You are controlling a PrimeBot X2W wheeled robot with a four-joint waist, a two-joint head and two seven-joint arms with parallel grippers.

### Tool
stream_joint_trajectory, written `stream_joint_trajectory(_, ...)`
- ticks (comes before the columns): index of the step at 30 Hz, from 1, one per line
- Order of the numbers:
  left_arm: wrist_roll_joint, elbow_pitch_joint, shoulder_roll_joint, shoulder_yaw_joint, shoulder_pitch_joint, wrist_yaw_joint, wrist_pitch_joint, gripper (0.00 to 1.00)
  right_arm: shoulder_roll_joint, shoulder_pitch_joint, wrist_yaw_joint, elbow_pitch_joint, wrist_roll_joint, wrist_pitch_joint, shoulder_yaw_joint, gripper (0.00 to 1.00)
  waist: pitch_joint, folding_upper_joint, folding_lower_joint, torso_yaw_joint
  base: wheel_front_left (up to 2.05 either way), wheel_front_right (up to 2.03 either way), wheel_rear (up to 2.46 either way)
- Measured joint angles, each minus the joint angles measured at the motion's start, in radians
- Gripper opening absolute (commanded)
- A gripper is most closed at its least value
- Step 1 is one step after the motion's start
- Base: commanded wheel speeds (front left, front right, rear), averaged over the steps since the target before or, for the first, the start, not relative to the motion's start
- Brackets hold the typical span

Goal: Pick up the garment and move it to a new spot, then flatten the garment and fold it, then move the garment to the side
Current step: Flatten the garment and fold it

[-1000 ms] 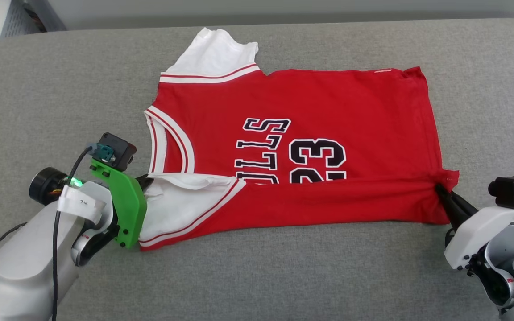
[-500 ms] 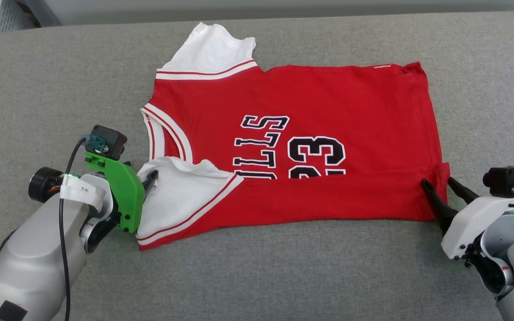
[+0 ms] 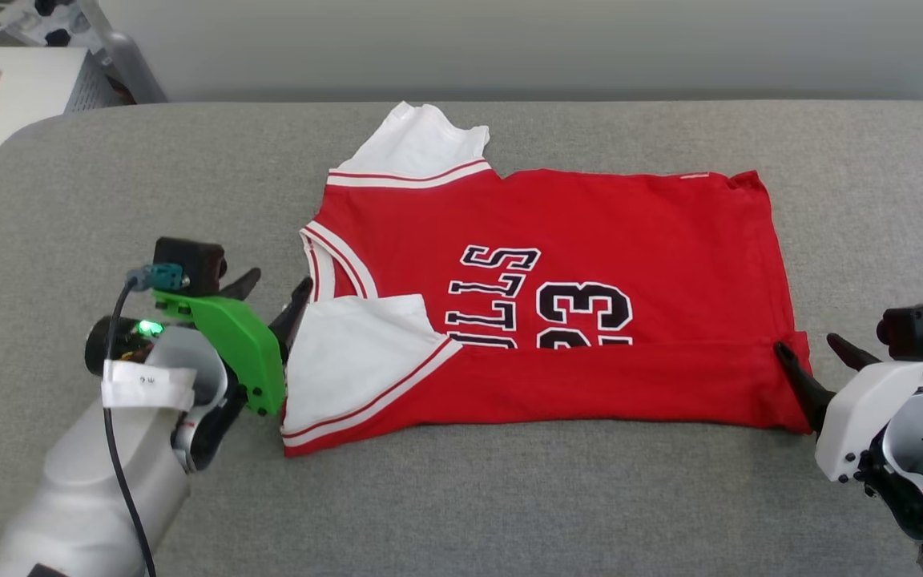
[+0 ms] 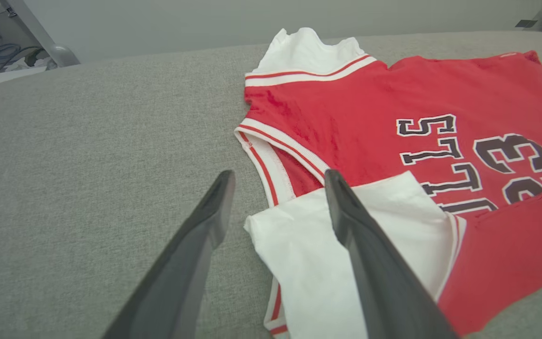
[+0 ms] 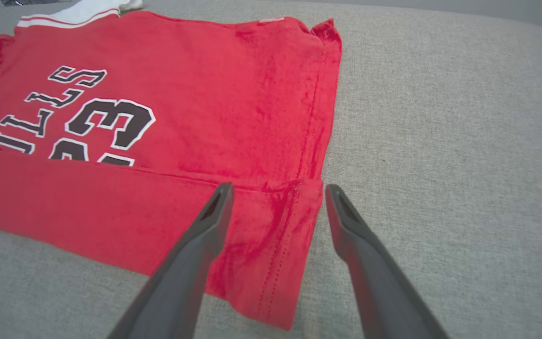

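- The garment (image 3: 590,240) lies flat in the middle of the grey padded surface (image 3: 509,497), collar toward the robot's left and hem toward its right, print facing up.
- One fold looks done: the near long edge is turned up over the lower part of the print, and the near white sleeve (image 3: 357,353) lies folded in over the chest.
- The far sleeve (image 3: 417,144) juts out unfolded, so by my reading the far-side fold, any further folding and the move to the side are left.
- The left hand (image 3: 279,282) is spread wide and grips nothing; it straddles the near sleeve's edge by the collar.
- The right hand (image 3: 808,346) is also spread wide and empty, its fingers on either side of the folded hem corner.
- Room: bare surface lies wide on the near side and at both ends. The far edge runs close behind the jutting sleeve, so sideways looks freest.
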Motion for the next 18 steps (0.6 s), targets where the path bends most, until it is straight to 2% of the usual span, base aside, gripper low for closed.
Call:
stream_joint_trajectory(5, -0.086, -0.162, 0.008, 0.049, 0.135, 0.074, 0.013, 1.00, 0.019, 0.064, 0.000, -0.093, -0.037, 0.120, -0.063, 1.00, -0.043, 0.0000, 0.0000, 0.012, 0.00, 0.00, 0.00)
stream_joint_trajectory(8, -0.113, -0.278, 0.044, 0.069, 0.204, 0.157, 0.037, 1.00, 0.039, 0.110, 0.000, -0.160, -0.076, 0.231, -0.119, 1.00, -0.054, 0.0000, 0.0000, 0.020, 0.00, 0.00, 0.00)
stream_joint_trajectory(13, -0.133, -0.500, 0.115, 0.073, 0.318, 0.289, 0.129, 1.00, 0.108, 0.187, 0.000, -0.312, -0.117, 0.422, -0.188, 1.00, -0.041, 0.0000, 0.0000, 0.022, 0.00, 0.00, 0.00)
stream_joint_trajectory(18, -0.138, -0.645, 0.173, 0.051, 0.379, 0.400, 0.224, 1.00, 0.156, 0.229, 0.000, -0.439, -0.154, 0.545, -0.234, 1.00, -0.012, 0.0000, 0.0000, 0.017, 0.00, 0.00, 0.00)
